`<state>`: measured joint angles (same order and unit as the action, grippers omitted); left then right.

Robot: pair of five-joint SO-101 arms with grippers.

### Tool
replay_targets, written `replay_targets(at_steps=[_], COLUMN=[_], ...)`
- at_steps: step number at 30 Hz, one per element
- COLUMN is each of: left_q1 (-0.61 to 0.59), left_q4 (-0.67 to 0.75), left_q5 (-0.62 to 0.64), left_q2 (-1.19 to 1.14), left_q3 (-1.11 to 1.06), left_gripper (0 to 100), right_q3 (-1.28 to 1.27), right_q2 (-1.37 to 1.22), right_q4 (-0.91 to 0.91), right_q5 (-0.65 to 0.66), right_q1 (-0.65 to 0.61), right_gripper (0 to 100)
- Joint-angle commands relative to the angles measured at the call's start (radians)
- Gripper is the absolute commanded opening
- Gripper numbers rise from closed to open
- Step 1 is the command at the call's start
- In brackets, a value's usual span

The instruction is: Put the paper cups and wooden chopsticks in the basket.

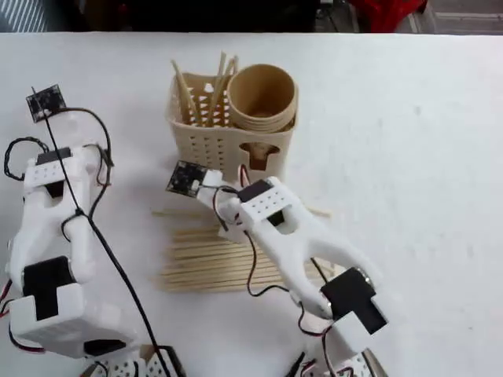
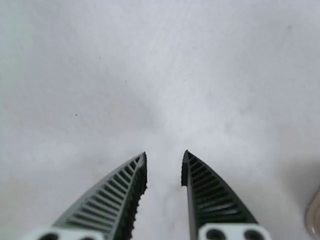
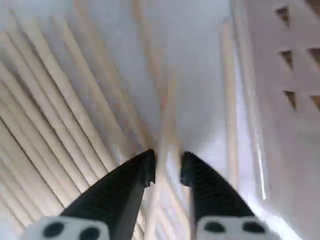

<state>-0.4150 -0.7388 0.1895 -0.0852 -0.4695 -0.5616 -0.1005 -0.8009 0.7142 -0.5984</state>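
At the left of the white table (image 1: 409, 157), the left arm (image 1: 51, 228) sits well apart from the task's things. The left claw (image 2: 164, 157) hangs over bare table (image 2: 150, 75) with its two jaws apart and nothing between them.

There is one basket (image 1: 212, 145), a pale perforated one, standing at the middle of the far half of the table. In its left part, as the high view shows it, the upright chopsticks (image 1: 186, 94) lean at angles with their tips above the rim. There are four or five, and they overlap too much for a firmer count. In its right part sits a nested stack of paper cups (image 1: 262, 94), open end up, with at least three rims showing one under another.

Just in front of the basket, the loose chopsticks (image 1: 204, 263) lie flat on the table in one pile, mostly side by side. There are well over ten, packed too tightly to count exactly.

The right arm (image 1: 291, 236) stretches from the near edge over this pile, its wrist close to the basket's front wall. The right claw (image 3: 167, 160) is low over the loose chopsticks (image 3: 55, 90), with the basket wall (image 3: 285, 75) just beside it. Its jaws stand narrowly apart, and one stick runs in line with the gap. It is not clear whether the tips touch it.
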Motion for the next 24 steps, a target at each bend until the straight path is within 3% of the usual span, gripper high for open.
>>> replay_targets(at_steps=[1,14,20,24], left_q1=[0.002,0.002,0.002,0.002], left_q4=[0.017,0.017,0.017,0.017], left_q5=[-0.012,-0.012,-0.012,-0.012], left_q2=[0.004,0.004,0.004,0.004], left_q3=[0.003,0.003,0.003,0.003], left_gripper=[13,13,13,13], right_q3=[0.012,0.097,0.396,0.54], right_q2=[0.019,0.67,0.734,0.671], right_q4=[-0.001,-0.217,-0.225,-0.065], right_q5=[0.014,-0.006,-0.184,-0.388], right_q1=[0.01,0.002,0.002,0.008], right_gripper=[1.7,1.5,1.5,1.6])
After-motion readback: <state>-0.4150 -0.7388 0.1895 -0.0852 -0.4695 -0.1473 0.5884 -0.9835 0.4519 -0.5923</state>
